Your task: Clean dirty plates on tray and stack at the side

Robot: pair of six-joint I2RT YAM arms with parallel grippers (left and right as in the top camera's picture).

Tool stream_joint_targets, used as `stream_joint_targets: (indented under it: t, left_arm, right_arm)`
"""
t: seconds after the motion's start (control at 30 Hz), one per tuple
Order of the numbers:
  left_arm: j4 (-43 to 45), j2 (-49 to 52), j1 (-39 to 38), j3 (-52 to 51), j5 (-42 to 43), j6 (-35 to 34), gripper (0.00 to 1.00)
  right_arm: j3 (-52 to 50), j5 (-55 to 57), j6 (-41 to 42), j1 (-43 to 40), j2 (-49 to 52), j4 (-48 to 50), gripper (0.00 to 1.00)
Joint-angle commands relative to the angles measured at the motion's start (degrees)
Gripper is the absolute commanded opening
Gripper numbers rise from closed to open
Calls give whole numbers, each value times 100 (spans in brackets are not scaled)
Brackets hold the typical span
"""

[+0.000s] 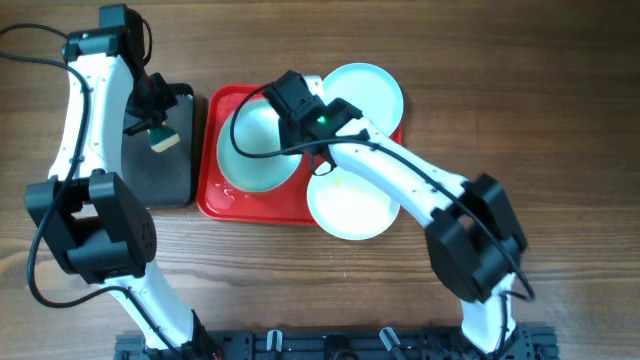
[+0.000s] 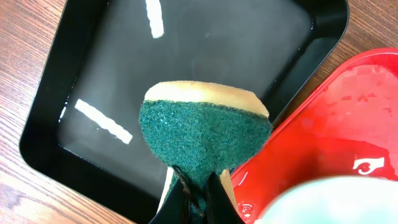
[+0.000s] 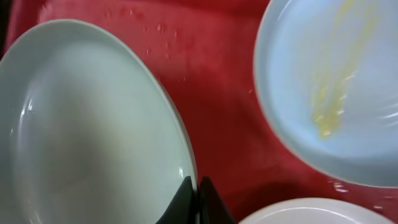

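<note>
1. Overhead: the tray (image 1: pixel 212 200) lies mid-worktop (image 1: pixel 560 80). The left plate (image 1: pixel 250 155) is inside it. The far plate (image 1: pixel 370 88) and near plate (image 1: pixel 350 210) overhang its far and near edges.
2. Left wrist: the left fingers (image 2: pixel 200 202) are clamped on a sponge (image 2: pixel 205 140) above the black tray (image 2: pixel 56 106).
3. Right wrist: the right fingers (image 3: pixel 198 202) are pinched tight on the left plate's rim.

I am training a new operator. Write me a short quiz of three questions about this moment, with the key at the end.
1. True or false: the left pincer is shut on the green-and-yellow sponge over the black rectangular tray.
2. The right pincer is shut on: A) the sponge; B) the rim of the pale round plate at the left of the red rectangular plastic tray; C) nothing.
3. Fill in: in the right wrist view, the upper-right plate carries a ____ smear.
Key: 1 true; 2 B; 3 yellow.
</note>
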Motion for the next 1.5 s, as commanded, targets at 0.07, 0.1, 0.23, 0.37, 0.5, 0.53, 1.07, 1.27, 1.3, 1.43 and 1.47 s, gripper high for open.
stream_joint_targets:
  t: [0.07, 0.1, 0.23, 0.37, 0.5, 0.53, 1.07, 1.27, 1.3, 1.43, 1.47]
  left_arm:
    - [24, -142, 7, -42, 50, -96, 4]
    - [24, -142, 7, -42, 50, -96, 4]
    - [24, -142, 7, -42, 50, -94, 4]
    - [24, -142, 7, -42, 50, -94, 4]
    - [24, -142, 7, -42, 50, -94, 4]
    - [24, -142, 7, -42, 50, -94, 4]
    - [24, -142, 7, -42, 50, -94, 4]
    - [44, -142, 4, -42, 52, -94, 4]
    - [39, -142, 4, -42, 52, -96, 4]
    - [-2, -142, -55, -42, 76, -96, 4]
    - [-2, -142, -90, -42, 109, -96, 4]
  right_arm:
    - [-13, -866, 149, 44, 503, -26, 4]
    - [-13, -866, 146, 44, 507, -33, 6]
    - [-9, -866, -275, 0, 507, 17, 29]
    - [-9, -892, -1711, -118, 516, 251, 53]
    - [-9, -1497, -3091, -382, 557, 710, 56]
    - [-9, -1652, -3314, -442, 581, 809, 56]
    - [-9, -2339, -2962, -610, 1202, 1381, 25]
    - [-11, -2170, -2247, -610, 1268, 1388, 4]
    - [-11, -2114, -2033, -610, 1285, 1340, 4]
    - [-9, -992, -343, -610, 1276, 778, 4]
    - [-9, -892, -17, -610, 1276, 638, 4]
